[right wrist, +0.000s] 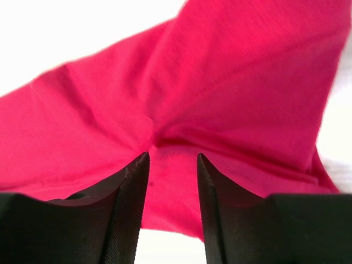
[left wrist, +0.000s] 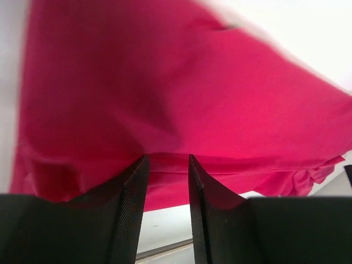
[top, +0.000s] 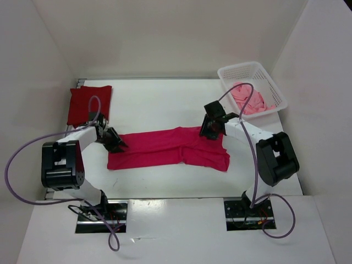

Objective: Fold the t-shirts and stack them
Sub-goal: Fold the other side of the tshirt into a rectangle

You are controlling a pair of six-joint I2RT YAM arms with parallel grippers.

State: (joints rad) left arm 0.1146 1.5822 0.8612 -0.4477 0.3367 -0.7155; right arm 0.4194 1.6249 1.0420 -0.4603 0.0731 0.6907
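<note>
- Counting the t-shirts gives three, all of soft cloth, each a different shade.
- One dark red t-shirt (top: 89, 104) lies folded into a flat, nearly square pad at the far left corner of the white desk (top: 159, 104).
- One magenta-pink t-shirt (top: 170, 148) is laid out as a long band across the middle of the desk. It is lightly wrinkled and broader at its right end.
- One pale pink t-shirt (top: 250, 99) sits crumpled inside the single basket (top: 275, 91), a rectangular white plastic lattice at the far right corner.
- Two pincers, both black with finely ribbed inner faces.
- The left pincer (top: 115, 143) is at the left end of the magenta-pink t-shirt, its jaws parted by a moderate gap with no cloth between them.
- The right pincer (top: 210, 131) is at the far edge of that shirt's right end. Its jaws are likewise apart and grip nothing, and a pucker of cloth sits just ahead of the tips.
</note>
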